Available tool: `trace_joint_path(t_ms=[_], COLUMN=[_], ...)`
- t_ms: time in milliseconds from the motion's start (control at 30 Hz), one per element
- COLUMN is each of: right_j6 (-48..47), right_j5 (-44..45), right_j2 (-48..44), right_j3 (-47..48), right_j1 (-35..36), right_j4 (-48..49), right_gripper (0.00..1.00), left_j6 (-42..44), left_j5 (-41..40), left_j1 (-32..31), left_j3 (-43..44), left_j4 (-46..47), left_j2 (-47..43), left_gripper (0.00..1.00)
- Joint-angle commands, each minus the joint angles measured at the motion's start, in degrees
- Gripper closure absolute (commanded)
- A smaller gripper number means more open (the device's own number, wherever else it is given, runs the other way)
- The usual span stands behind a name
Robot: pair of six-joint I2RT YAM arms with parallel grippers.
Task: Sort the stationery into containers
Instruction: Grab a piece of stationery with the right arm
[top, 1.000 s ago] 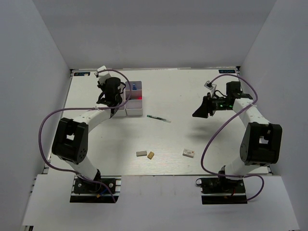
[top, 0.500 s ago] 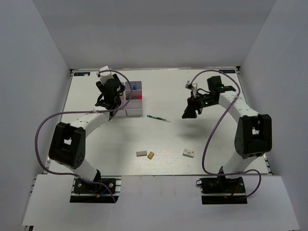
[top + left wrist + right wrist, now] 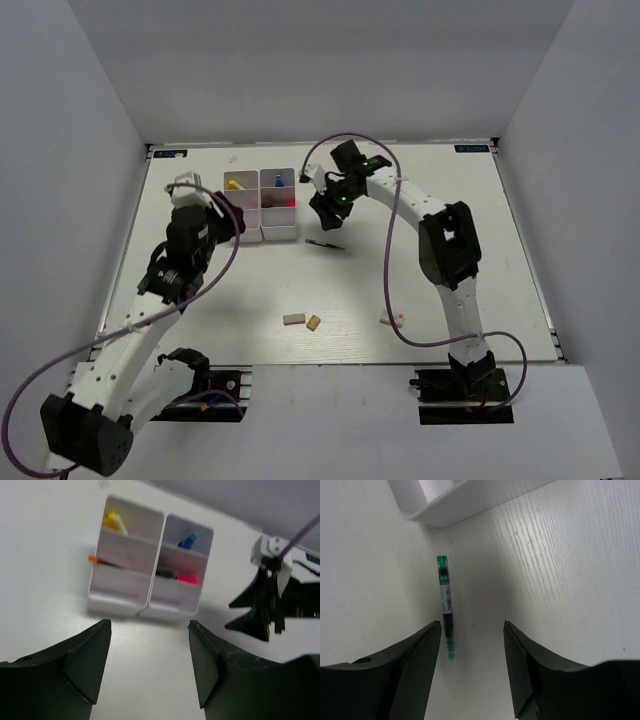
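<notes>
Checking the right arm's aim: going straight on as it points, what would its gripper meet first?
Probably the thin green-ended pen lying on the white table, just inside one finger of the open right gripper; depth is unclear.

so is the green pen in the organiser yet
Out. The green pen lies flat on the table, clear of the organiser.

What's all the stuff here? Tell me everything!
organiser: one, white, far left of table
marker: one, yellow tip, organiser's far left compartment
bottle cap: one, blue, far right compartment
highlighter: one, pink and black, middle right compartment
orange-tipped item: one, middle left compartment
pen: one, green and black, table beside organiser
grey eraser: one, table's near middle
tan eraser: one, just right of it
white eraser: one, further right
left gripper: black, open, facing organiser
right gripper: black, open, above pen
</notes>
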Motion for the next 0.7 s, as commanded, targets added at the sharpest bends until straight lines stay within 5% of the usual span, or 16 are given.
trace_joint_path(t_ms=[0,200,667], right_j6=[0.3,-1.1,0.2], right_j5=[6.4,7.9,13.2], right_j2=[2.5,2.9,2.1], right_j3=[5.5,2.8,-6.8], right_j1=[2.7,4.8,9.3], right_j4=[-6.1,-4.1,3.8], right_gripper=[0.41,0.41,0.42], left_j6=[-6.4,-9.4,-9.4], left_j5=[4.0,2.9,4.7], left_j1=[-0.1,-0.1,-0.1], left_j3=[-6.2,-10.2,-9.2], left_j4=[-14.7,-19.9,-22.6], left_j2=[-8.3,-19.1,-17.4], left_gripper=[0.27,0.27,0.25])
